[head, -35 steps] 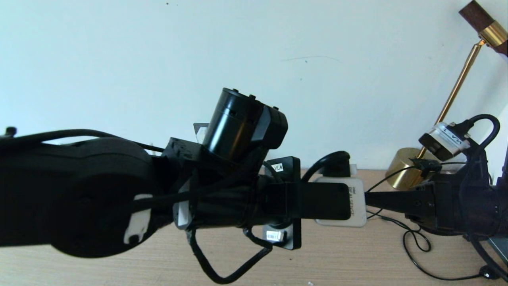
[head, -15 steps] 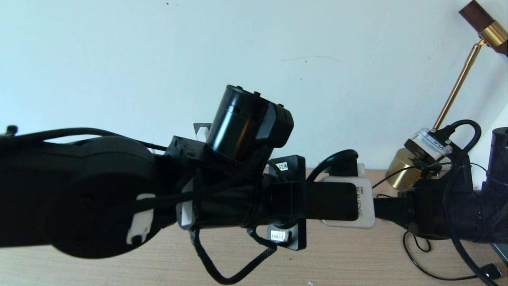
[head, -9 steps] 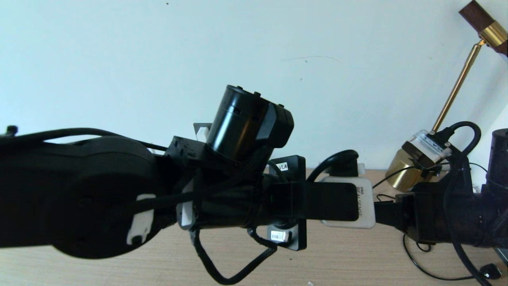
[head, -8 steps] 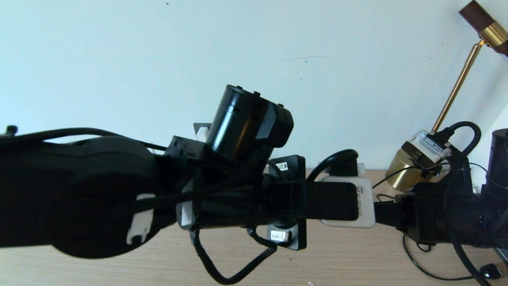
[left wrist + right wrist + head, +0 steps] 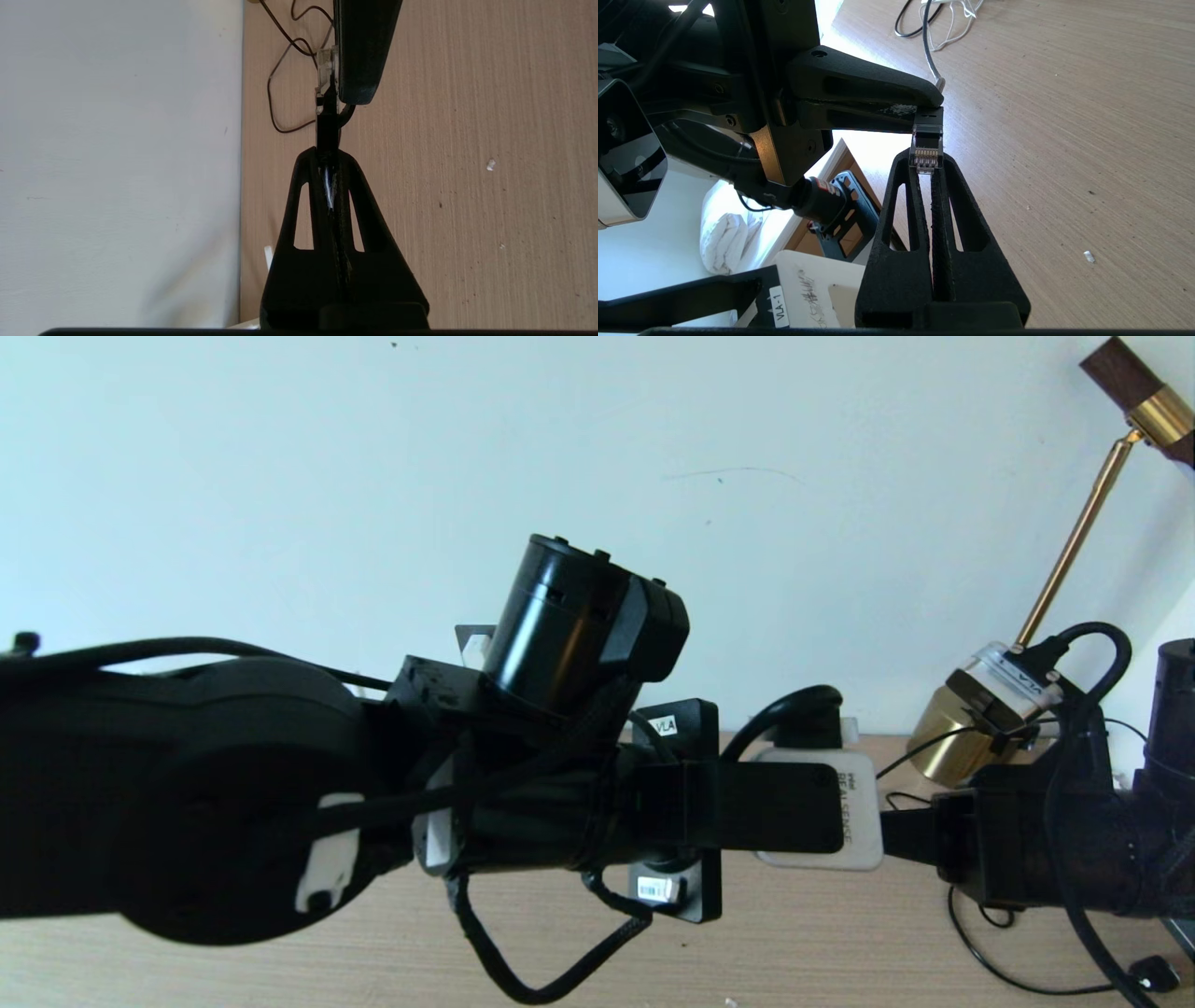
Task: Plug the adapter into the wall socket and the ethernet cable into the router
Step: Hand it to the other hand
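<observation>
My left gripper [image 5: 328, 154] reaches from nine o'clock toward three, above the table [image 5: 822, 943], and my right gripper [image 5: 926, 161] comes in opposite, from three o'clock. They meet tip to tip, well in front of the wall [image 5: 373, 457]. The ethernet cable [image 5: 927, 140] plug sits between them: its boot lies inside my left fingers [image 5: 878, 95], its clip end between my right fingertips [image 5: 908, 170]. A lamp [image 5: 962, 737] stands on the table at two o'clock, behind my right arm, against the wall. Thin cables [image 5: 990, 933] loop on the table beneath that arm, at four o'clock.
</observation>
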You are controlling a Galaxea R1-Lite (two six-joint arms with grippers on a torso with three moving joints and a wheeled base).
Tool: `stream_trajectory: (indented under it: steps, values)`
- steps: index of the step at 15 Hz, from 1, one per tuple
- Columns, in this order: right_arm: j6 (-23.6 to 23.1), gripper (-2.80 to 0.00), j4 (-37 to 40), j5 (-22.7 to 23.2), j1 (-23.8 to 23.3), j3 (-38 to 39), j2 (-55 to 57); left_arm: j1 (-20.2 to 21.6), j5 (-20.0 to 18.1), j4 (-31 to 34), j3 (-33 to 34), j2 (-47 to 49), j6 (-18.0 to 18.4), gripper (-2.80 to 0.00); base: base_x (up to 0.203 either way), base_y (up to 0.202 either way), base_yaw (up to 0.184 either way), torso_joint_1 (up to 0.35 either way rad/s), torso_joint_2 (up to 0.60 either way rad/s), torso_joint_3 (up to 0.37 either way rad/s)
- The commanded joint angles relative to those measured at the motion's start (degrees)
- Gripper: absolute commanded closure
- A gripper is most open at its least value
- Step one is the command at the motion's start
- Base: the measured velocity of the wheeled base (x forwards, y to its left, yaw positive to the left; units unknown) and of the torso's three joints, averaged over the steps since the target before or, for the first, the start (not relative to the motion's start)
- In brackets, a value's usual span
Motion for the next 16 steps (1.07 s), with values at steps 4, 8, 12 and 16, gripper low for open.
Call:
stream_trajectory:
  steps: [4,8,12,16]
  values:
    - [-1.74,-2.8,-0.2,-1.37,0.07,0.89,-0.11,-0.1,-0.08,-0.75,0.44,0.24,0.32,0.0,0.0,0.0,0.0,0.0,0.0,0.0]
    - [-2.39,-2.8,-0.2,-1.63,0.06,1.13,-0.11,-0.16,-0.08,-0.93,0.52,0.5,0.32,0.0,0.0,0.0,0.0,0.0,0.0,0.0]
    - [-2.22,-2.8,-0.28,-4.45,-0.02,0.86,-0.11,-0.42,-0.08,-0.93,1.37,0.19,0.28,0.0,0.0,0.0,0.0,0.0,0.0,0.0]
    - [-2.22,-2.8,-0.28,-4.71,-0.02,0.69,-0.29,-0.51,-0.08,-0.93,1.75,-0.02,0.28,0.0,0.0,0.0,0.0,0.0,0.0,0.0]
